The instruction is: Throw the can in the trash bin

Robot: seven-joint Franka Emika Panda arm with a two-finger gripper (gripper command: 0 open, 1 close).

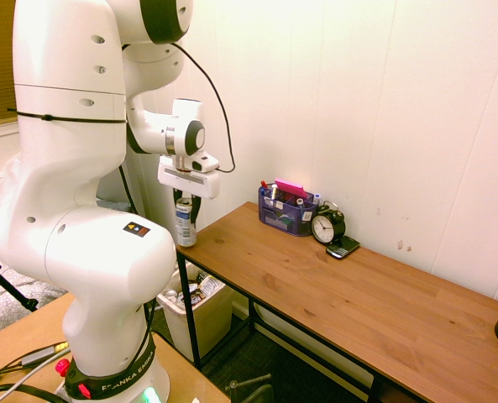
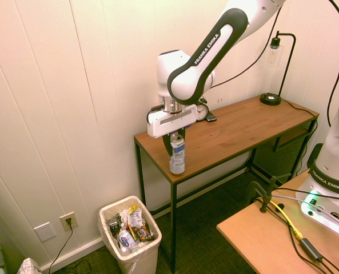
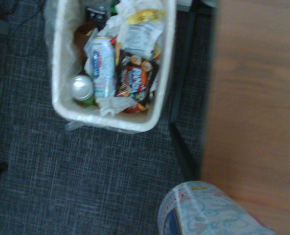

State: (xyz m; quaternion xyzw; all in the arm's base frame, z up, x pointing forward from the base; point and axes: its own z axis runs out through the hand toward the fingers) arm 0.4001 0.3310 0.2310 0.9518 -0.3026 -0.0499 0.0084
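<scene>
The slim can (image 1: 185, 223) with a blue-and-white label stands upright at the left end corner of the wooden table (image 1: 358, 294). My gripper (image 1: 186, 201) comes down from above and is shut on the can's upper part (image 2: 177, 155). Whether the can's base touches the tabletop or hangs just over its edge, I cannot tell. The off-white trash bin (image 2: 142, 261) stands on the carpet below and beside that table end, filled with wrappers and cans. In the wrist view the bin's rim (image 3: 105, 120) lies beyond the can (image 3: 203, 211).
On the table by the wall sit a translucent blue desk organizer (image 1: 286, 211), a round black alarm clock (image 1: 327, 225) and a small phone (image 1: 343, 248). A black lamp base (image 2: 269, 98) stands at the far end. The table's black leg (image 2: 173, 228) is next to the bin.
</scene>
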